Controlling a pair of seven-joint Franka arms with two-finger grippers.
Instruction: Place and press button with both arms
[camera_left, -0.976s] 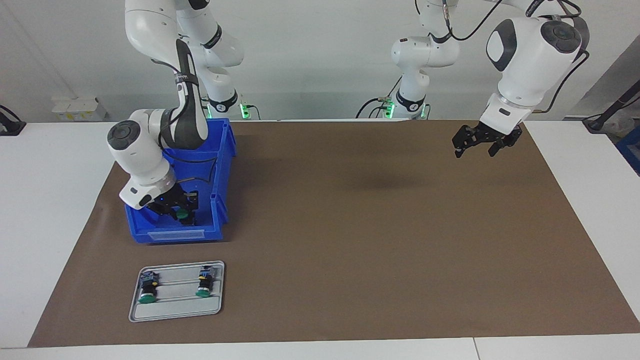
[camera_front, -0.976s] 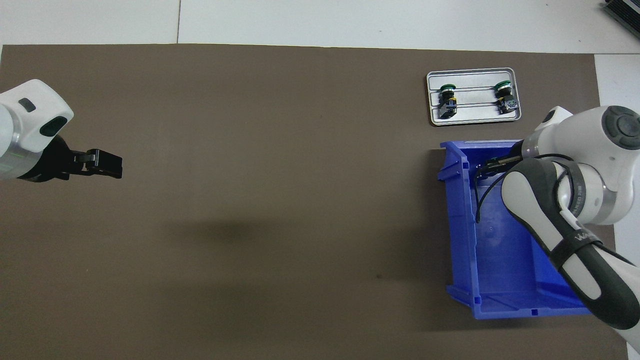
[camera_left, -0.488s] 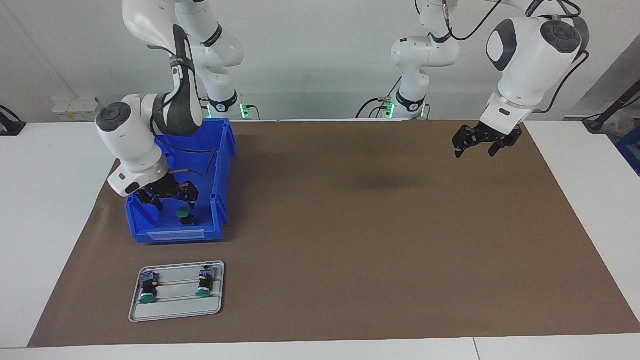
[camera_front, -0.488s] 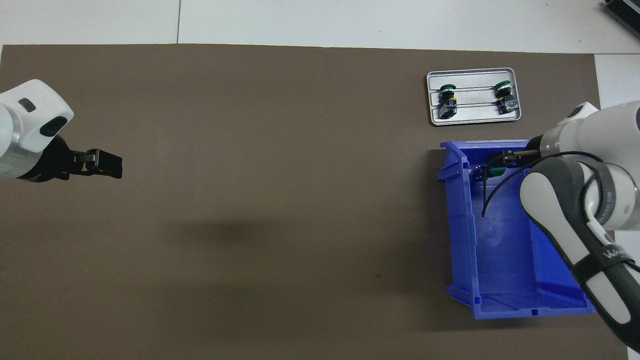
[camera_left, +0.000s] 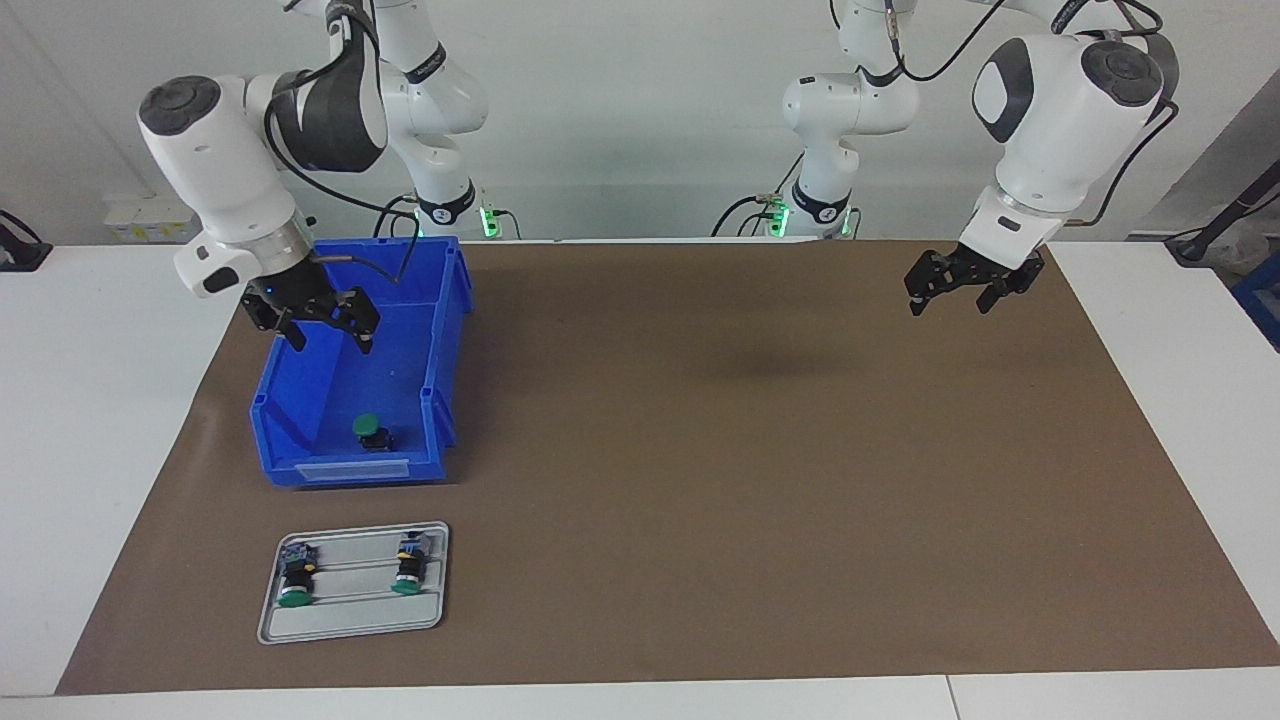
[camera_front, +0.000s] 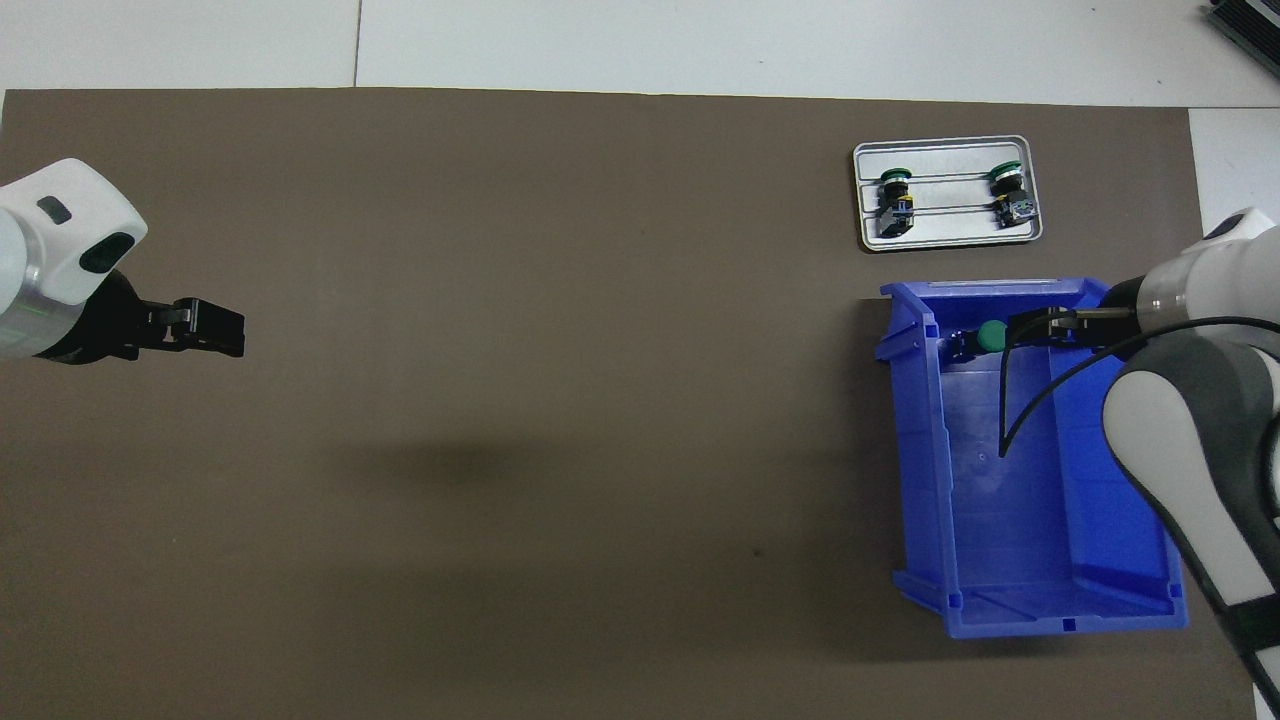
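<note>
**Green-capped button lies loose in the blue bin**

The small push-button with round green cap and black body (camera_left: 370, 431) rests on the floor of the blue plastic bin (camera_left: 440, 330), close to the bin's wall farthest from the robots. The right gripper (camera_left: 322, 325) hangs over the bin with fingers spread wide, holding nothing. The left gripper (camera_left: 950, 290) waits, open and empty, over bare brown matting (camera_left: 750, 480). A grey ribbed metal tray (camera_left: 350, 620) with two similar buttons lies just beside the bin, farther from the robots.
</note>
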